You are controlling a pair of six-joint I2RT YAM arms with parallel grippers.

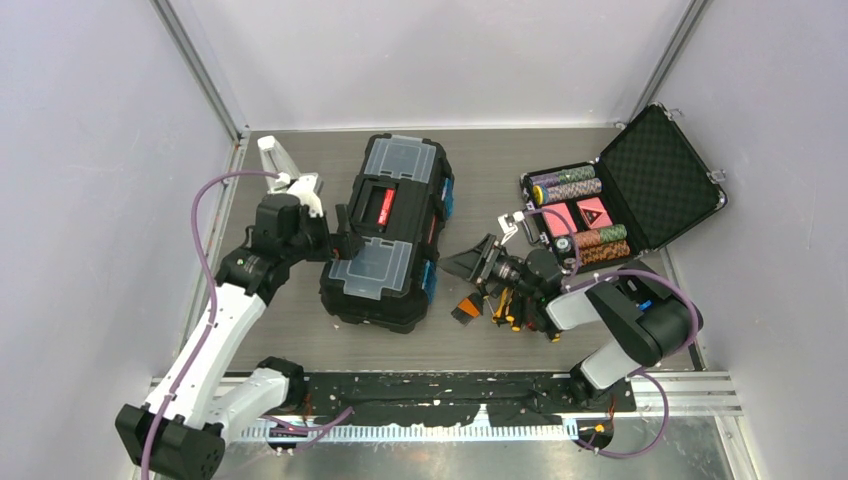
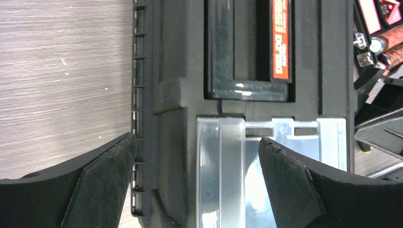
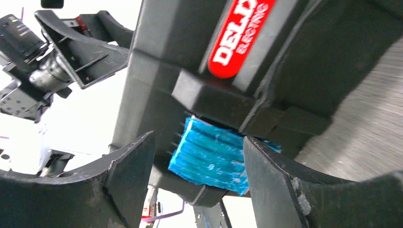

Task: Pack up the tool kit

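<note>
The tool kit, a large black toolbox (image 1: 385,230), lies closed in the middle of the table with its clear lid compartments up. My left gripper (image 1: 345,238) is open at its left side. In the left wrist view its fingers (image 2: 104,180) straddle the box's left edge and the near clear compartment (image 2: 280,152) without touching. My right gripper (image 1: 455,265) is open and points at the box's right side. A blue latch (image 3: 214,154) sits just beyond its fingertips (image 3: 128,180), below the red-labelled handle (image 3: 240,35). Orange and yellow-black screwdrivers (image 1: 508,305) lie on the table under the right arm.
A smaller open black case (image 1: 650,175), foam-lined and holding poker chips, stands at the back right, close behind the right arm. Frame posts and white walls close in the table's sides and back.
</note>
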